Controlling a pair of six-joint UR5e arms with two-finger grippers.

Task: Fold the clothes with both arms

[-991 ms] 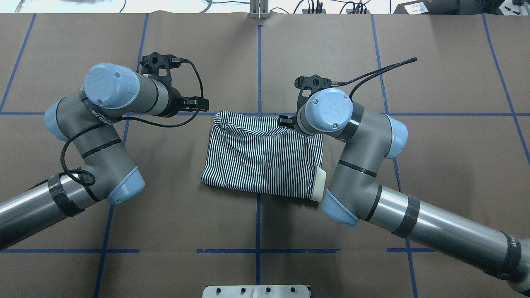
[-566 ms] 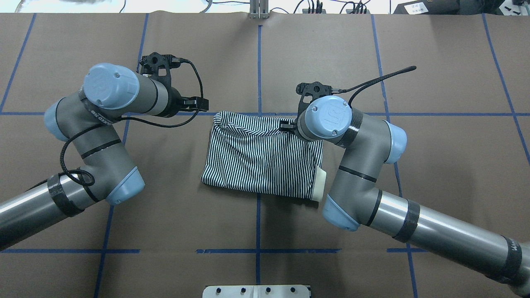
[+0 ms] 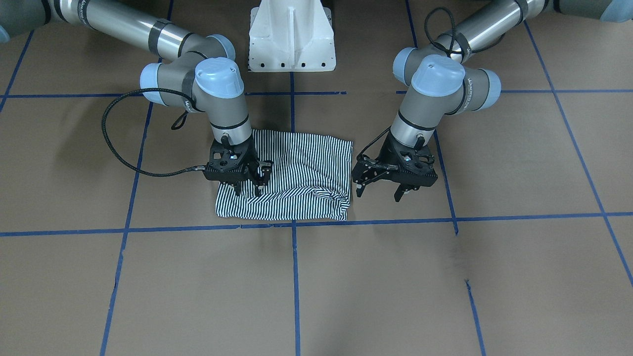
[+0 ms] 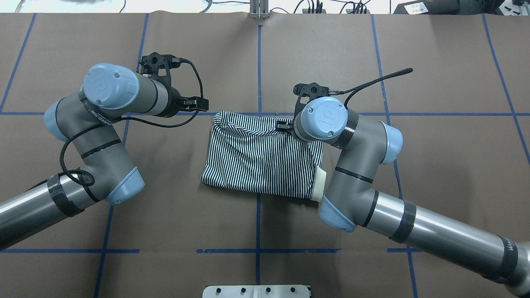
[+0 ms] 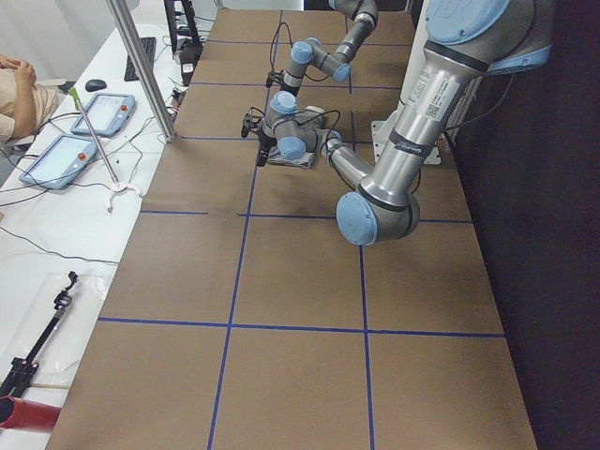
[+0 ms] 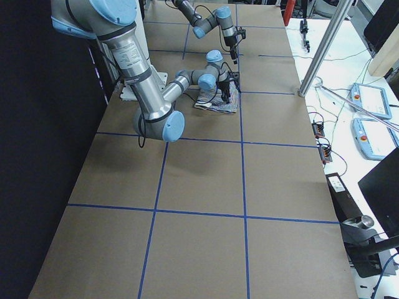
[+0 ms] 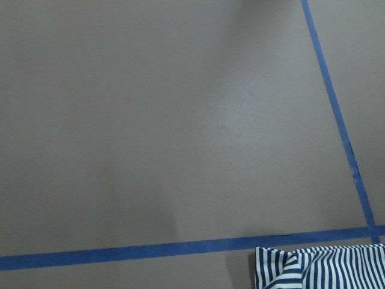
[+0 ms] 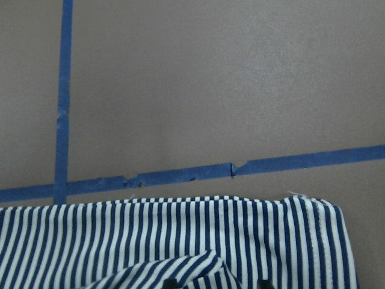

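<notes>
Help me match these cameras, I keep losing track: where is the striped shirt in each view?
Front-facing: striped shirt at centre.
Overhead: shirt at centre.
Exterior left: shirt small, upper middle, far away.
Exterior right: shirt small, upper middle, far away.
Left wrist: shirt in bottom right corner.
Right wrist: shirt along bottom edge.
Landmark: blue tape line beside the shirt's edge farthest from the robot.

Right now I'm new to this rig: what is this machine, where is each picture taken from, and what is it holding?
The left arm and right arm are robot arms with claw grippers at a brown, blue-taped table. Views: one from above behind the robot, one facing it, two from the table's ends, one per wrist. A folded striped shirt lies on the table. The right gripper has its fingertips down on the shirt; a grip isn't clear. The left gripper hangs open beside it, empty.
</notes>
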